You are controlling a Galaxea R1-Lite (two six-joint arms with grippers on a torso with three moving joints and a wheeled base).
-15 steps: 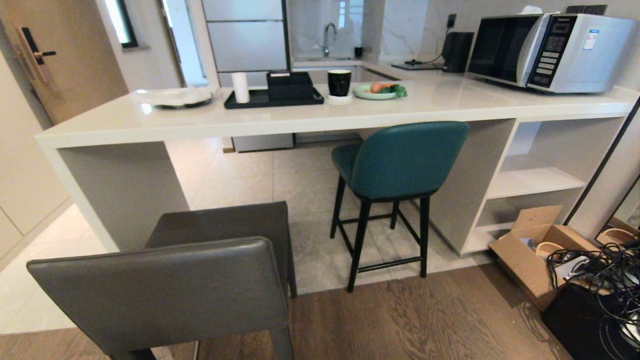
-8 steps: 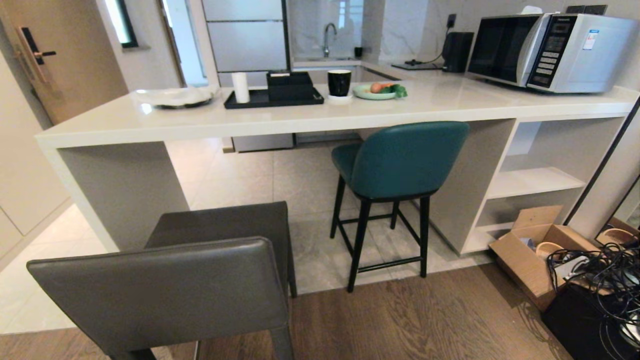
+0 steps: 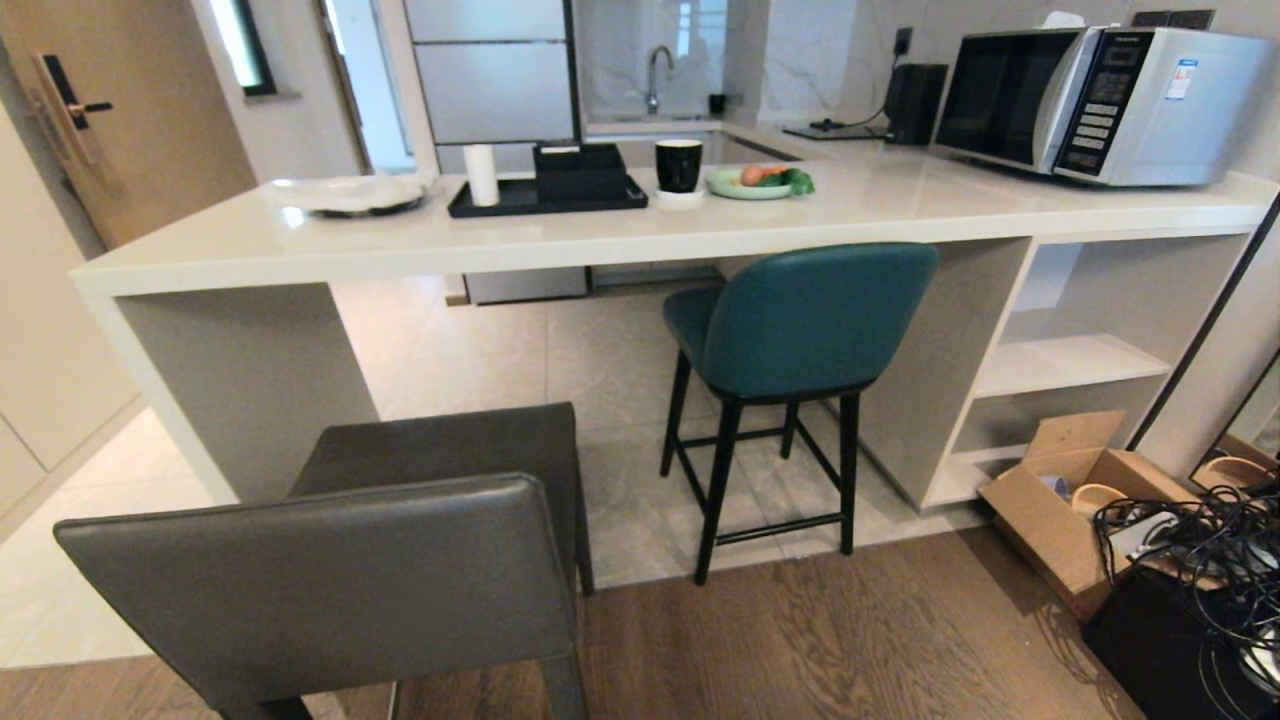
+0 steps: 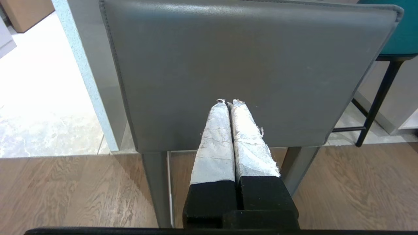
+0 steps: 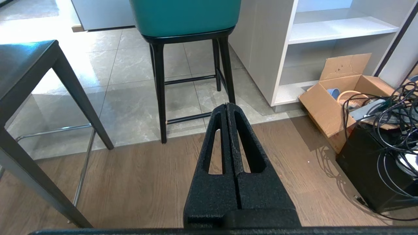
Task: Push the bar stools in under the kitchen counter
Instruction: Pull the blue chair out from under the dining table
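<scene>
One stool stands out from the worktop, both hands pressed together and holding nothing.

The dark-grey stool (image 3: 340,570) stands well clear of the worktop (image 3: 640,235), its back legs on the wood floor; the teal stool (image 3: 800,330) sits close by the edge, its seat partly beneath the slab. The left hand (image 4: 230,102) points at the grey backrest, whether touching it I cannot tell; the right hand (image 5: 227,106) hangs over the floor, facing the teal stool's legs.
</scene>
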